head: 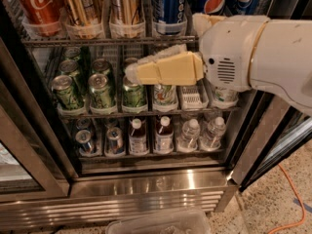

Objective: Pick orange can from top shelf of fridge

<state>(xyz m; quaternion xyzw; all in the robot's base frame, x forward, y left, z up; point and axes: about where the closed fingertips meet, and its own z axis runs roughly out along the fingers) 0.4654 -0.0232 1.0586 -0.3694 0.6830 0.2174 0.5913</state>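
Two golden-orange cans [83,6] [126,5] stand in clear plastic cups on the top shelf [97,41] of the fridge [146,189]. They sit between a red Coca-Cola can [39,4] on the left and blue Pepsi cans [168,4] on the right. My gripper [132,72], yellow on a white arm, reaches in from the right. It is just below the top shelf, under the right orange can, in front of the middle shelf. It holds nothing.
Green cans [68,91] fill the middle shelf, with a white lane tray [192,96] behind the gripper. Bottles [163,135] and small cans stand on the lower shelf. A clear plastic bin [161,223] lies on the floor in front, and an orange cable [292,199] at the right.
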